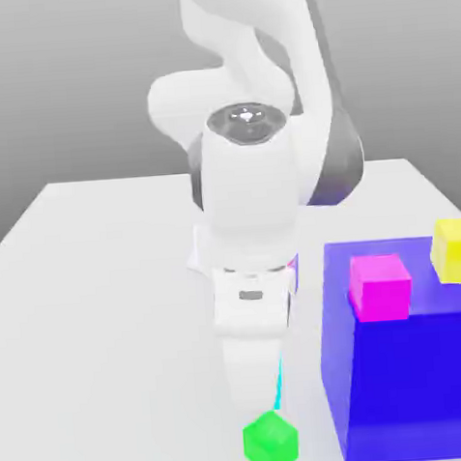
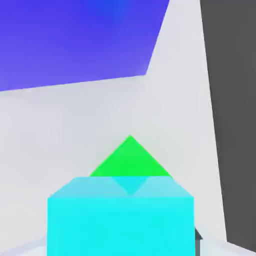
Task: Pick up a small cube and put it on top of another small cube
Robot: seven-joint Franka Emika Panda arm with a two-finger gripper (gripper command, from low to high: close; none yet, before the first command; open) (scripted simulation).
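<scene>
On the white surface (image 1: 104,311) the green cube (image 1: 271,443) waits uncovered, while the end effector (image 1: 258,407), clamped on the cyan cube (image 2: 120,220), seems almost above it, so placing remains.

Cyan cube (image 1: 279,386) mostly hidden behind pincer (image 1: 257,392); green cube (image 2: 131,159) partly covered by it in hand view.

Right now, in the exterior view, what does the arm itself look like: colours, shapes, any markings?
The arm is glossy white, built of thick rounded segments with dark grey bands at the joints. A round grey cap with a small central mark tops the wrist housing. Below it the hand is a white boxy block bearing a small grey slot. No cables show.
</scene>
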